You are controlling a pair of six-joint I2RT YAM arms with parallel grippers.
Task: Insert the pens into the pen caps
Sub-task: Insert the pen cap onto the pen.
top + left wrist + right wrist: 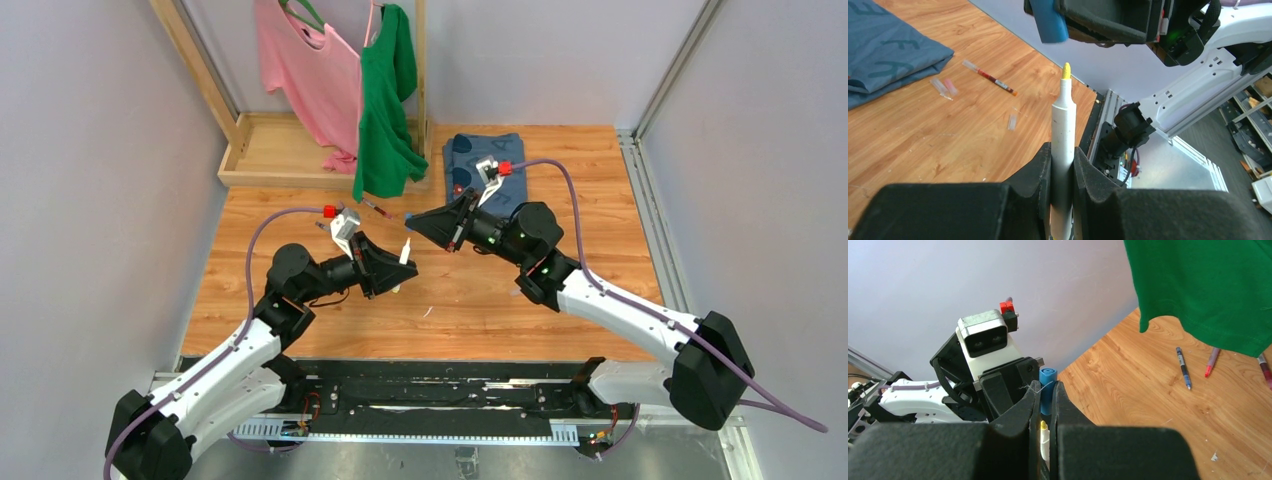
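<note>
Capping step's basically lined up: left gripper (1063, 151) is clamped on the white pen (1064, 110), tip up above the bench (923, 135), while the right gripper (1047, 390) pinches the blue cap (1049, 374) just above it, slightly off-axis, so next I'd centre it and push down.

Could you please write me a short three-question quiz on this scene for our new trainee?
1. Multiple choice: what does the right gripper hold? A) a blue pen cap B) a red pen C) nothing
2. True or false: the white pen held in the left gripper is already seated inside a cap.
3. Fill in the blank: the white pen's bare tip is ____ in colour.
Key: 1 A; 2 false, the tip and the cap are apart; 3 yellow.
</note>
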